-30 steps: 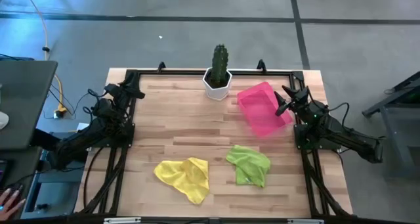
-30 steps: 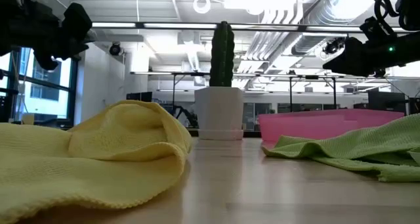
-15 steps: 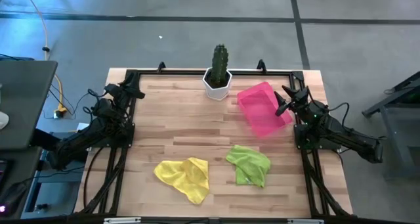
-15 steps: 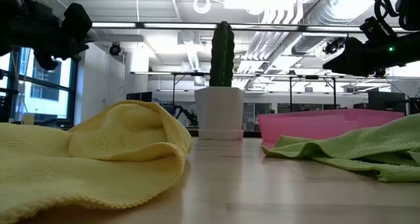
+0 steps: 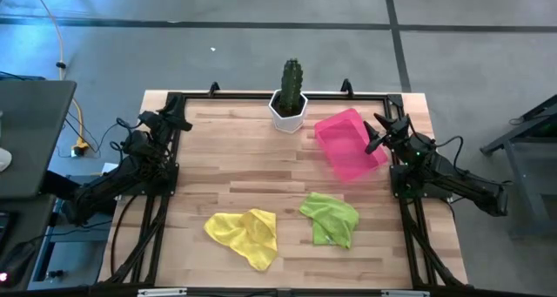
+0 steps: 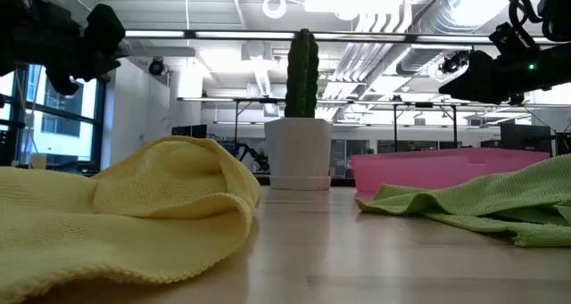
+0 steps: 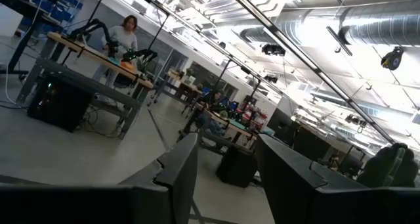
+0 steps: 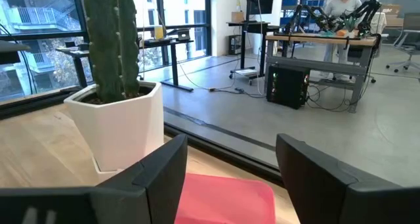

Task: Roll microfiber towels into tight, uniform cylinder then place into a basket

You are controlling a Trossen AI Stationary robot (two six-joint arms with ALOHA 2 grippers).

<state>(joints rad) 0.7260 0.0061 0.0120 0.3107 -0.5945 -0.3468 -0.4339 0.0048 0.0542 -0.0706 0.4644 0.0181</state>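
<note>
Yellow towel [image 5: 244, 232] and lime green towel [image 5: 331, 219] lying crumpled and unrolled on the counter [image 5: 252, 162], well apart from both grippers, probably awaiting flattening ahead of any rolling. Hovering with jaws spread and empty at the counter's far left corner, left gripper [image 5: 180, 121] idling. Parking likewise released and empty, right gripper [image 5: 376, 133] pointing over the pink basket [image 5: 348, 147] just beside it, cactus pot [image 5: 288, 111] further ahead, likely keeping the working area unobstructed.
</note>
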